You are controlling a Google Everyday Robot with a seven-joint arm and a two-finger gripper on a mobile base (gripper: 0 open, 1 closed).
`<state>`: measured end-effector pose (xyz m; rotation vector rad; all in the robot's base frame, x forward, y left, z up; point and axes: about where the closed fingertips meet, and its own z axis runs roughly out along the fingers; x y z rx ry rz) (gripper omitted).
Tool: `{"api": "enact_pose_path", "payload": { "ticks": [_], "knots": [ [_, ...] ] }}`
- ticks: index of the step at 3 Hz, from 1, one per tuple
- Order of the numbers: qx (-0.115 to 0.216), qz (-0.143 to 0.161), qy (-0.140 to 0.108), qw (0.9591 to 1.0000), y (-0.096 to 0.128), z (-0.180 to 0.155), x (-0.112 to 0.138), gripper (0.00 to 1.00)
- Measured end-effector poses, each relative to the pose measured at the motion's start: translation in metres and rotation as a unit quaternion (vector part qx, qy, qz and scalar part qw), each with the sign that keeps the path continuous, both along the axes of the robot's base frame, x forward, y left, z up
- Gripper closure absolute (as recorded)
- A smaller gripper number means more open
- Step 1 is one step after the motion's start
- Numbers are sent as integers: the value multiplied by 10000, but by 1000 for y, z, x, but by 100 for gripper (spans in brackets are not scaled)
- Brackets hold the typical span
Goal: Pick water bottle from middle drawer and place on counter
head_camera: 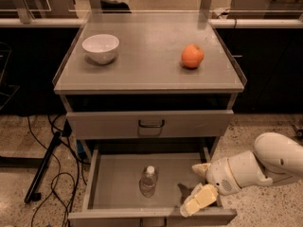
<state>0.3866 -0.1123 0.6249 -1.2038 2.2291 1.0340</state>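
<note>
The water bottle (148, 180) stands upright on the floor of the open middle drawer (110, 174), near its centre. It is clear, with a white cap. My gripper (198, 185) hangs over the right part of the drawer, to the right of the bottle and apart from it. Its cream fingers (197, 201) are spread and hold nothing. The white arm reaches in from the lower right. The counter (147, 74) is the flat grey top of the cabinet above.
A white bowl (100, 47) sits at the counter's left and an orange fruit (192, 56) at its right. The upper drawer (150, 124) is closed. Cables and a dark pole (41, 170) lie on the floor to the left. Dark-fronted benches stand behind.
</note>
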Motion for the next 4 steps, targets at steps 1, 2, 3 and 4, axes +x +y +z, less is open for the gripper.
{"api": "enact_pose_path", "payload": {
  "ticks": [1,2,3,4],
  "knots": [
    [0,0,0,10000,0,0,0,0],
    [133,3,50,9999,12,-14,6,0],
    [329,-149,-79,9993,22,-29,22,0],
    [452,-350,-251,9980,29,-45,44,0]
  ]
}}
